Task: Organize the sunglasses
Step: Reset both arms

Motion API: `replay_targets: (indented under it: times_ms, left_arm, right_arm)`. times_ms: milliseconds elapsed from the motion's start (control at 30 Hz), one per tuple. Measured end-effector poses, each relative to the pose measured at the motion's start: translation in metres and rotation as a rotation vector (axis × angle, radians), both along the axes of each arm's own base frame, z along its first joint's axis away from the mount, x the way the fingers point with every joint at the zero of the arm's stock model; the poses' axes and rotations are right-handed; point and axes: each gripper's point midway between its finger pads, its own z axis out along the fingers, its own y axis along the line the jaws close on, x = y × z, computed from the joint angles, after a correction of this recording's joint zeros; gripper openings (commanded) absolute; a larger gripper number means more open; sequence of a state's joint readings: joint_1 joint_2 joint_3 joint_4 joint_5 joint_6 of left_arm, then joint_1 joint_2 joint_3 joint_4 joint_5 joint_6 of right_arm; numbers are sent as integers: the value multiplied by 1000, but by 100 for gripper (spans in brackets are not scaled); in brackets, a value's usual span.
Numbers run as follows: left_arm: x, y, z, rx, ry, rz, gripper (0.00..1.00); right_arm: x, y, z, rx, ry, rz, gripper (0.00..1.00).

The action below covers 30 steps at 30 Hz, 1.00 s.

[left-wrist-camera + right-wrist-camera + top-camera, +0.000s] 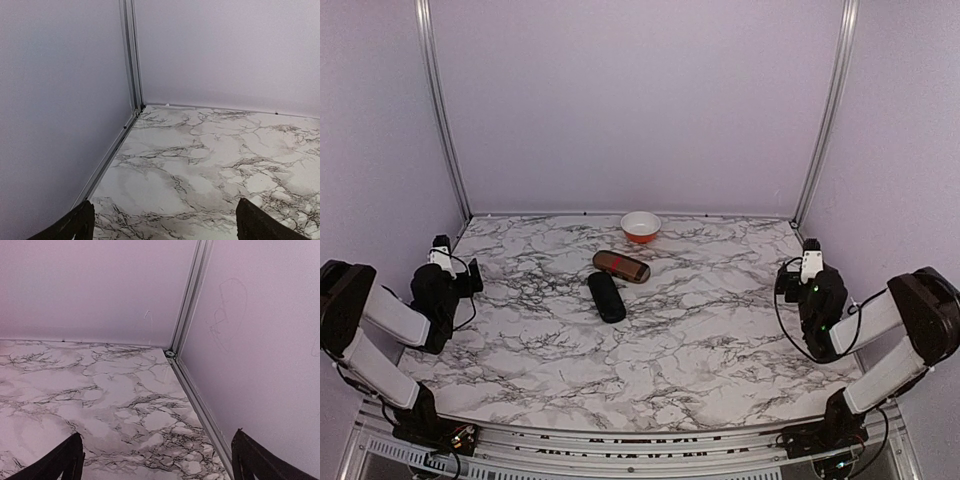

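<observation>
No sunglasses show in any view; both pairs are hidden or out of view. In the top view a closed oblong brown case with a red stripe [621, 266] and a closed oblong black case [606, 296] lie side by side mid-table. My left gripper [468, 277] rests at the left edge, far from the cases. In its wrist view [165, 222] the jaws stand wide apart and empty. My right gripper [786, 281] rests at the right edge. Its wrist view [157, 457] shows the jaws wide apart and empty over bare marble.
A small orange bowl with a white inside [640, 226] stands at the back middle. Lilac walls and aluminium corner posts [131, 55] [187, 300] close in the marble table [720, 330] on three sides.
</observation>
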State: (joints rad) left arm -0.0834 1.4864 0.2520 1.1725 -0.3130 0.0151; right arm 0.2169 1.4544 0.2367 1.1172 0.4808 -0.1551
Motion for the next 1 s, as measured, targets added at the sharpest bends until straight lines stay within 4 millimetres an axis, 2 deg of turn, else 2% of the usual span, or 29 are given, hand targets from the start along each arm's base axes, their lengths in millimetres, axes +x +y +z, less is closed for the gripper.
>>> replay_targets:
  times_ms: [67,200,433,600,1000]
  left_arm:
    - [-2,1,2,-3,-24,-3,99]
    - [-7,0,-9,-4,-2,-13,99]
    - [-7,0,-8,-12,-9,-13,99]
    - [-7,0,-8,-13,-10,-13,99]
    - [-7,0,-8,-13,-11,-13,99]
  right_arm:
    - [4,-5,2,6,-30,11,99]
    - [7,-15,-5,19,-34,28,100]
    - [11,-26,-8,81,-57,86,100]
    - [12,-18,-8,88,-57,132,100]
    - [12,-12,-7,88,-60,160,100]
